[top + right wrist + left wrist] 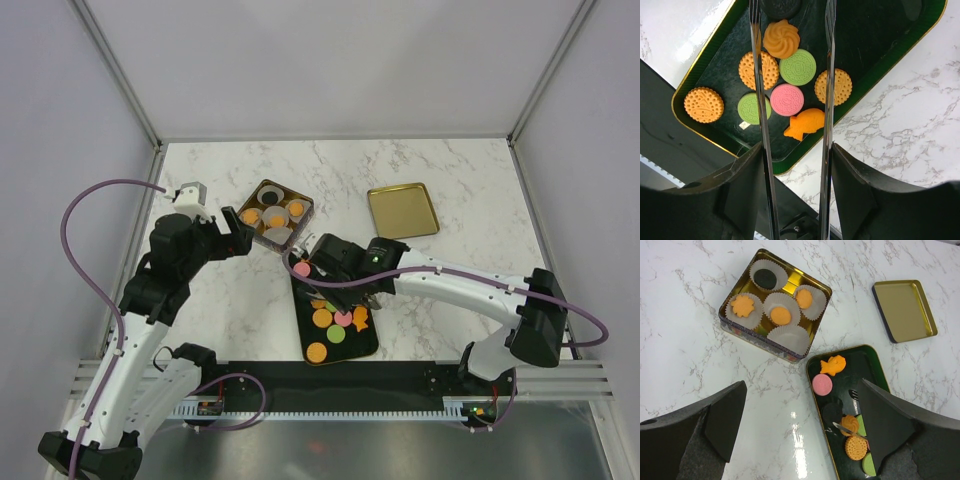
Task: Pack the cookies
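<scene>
Cookies lie on a dark green tray (875, 30): an orange swirl (781, 38), a green round (797, 66), a pink round (787, 99), an orange fish (805, 123) and several more. My right gripper (797, 167) is shut on metal tongs (759, 100); their arms stand apart above the cookies and hold nothing. A square tin (790, 267) holds paper cups with three orange cookies (780, 315) and a black one (765, 278); one cup (789, 337) is empty. My left gripper (800, 435) is open and empty, over the marble beside the tray (880, 365).
The tin's gold lid (402, 210) lies upside down at the back right. The tin (274, 213) sits just behind the tray (335, 320). My right gripper (335, 265) hovers over the tray's far end, and my left gripper (232, 232) is next to the tin.
</scene>
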Controlling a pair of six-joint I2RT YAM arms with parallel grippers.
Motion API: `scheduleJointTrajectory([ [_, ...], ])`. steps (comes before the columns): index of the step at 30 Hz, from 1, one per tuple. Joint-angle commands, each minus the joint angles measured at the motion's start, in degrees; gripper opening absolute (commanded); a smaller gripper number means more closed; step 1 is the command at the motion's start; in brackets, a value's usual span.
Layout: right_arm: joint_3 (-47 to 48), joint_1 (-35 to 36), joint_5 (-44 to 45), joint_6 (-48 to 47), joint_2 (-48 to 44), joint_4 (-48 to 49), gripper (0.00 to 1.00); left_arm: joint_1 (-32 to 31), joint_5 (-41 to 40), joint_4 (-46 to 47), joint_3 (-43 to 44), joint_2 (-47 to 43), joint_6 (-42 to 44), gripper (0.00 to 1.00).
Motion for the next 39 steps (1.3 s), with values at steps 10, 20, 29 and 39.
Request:
scheduleJointTrajectory([
  [10, 1.18, 0.72, 0.72, -1.56, 3.59, 4.54, 0.61, 0.28, 0.67, 2.64, -0.43, 0.34, -0.60, 1.00],
  [20, 0.83, 0.64, 0.10, -1.03, 4.91, 5.77, 0.59, 0.37, 0.67, 2.64, -0.52, 0.43, -0.51, 1.00],
  [29, 0.13, 0.72, 0.10, -0.94, 5.09, 5.86, 0.52, 0.37, 2.07, 2.73, -0.43, 0.34, -0.43, 1.00],
  [39, 3.46, -2.08, 1.77, -0.06, 2.01, 4.45, 0.39, 0.37, 1.90, 2.73, -0.34, 0.34, -0.52, 1.00],
])
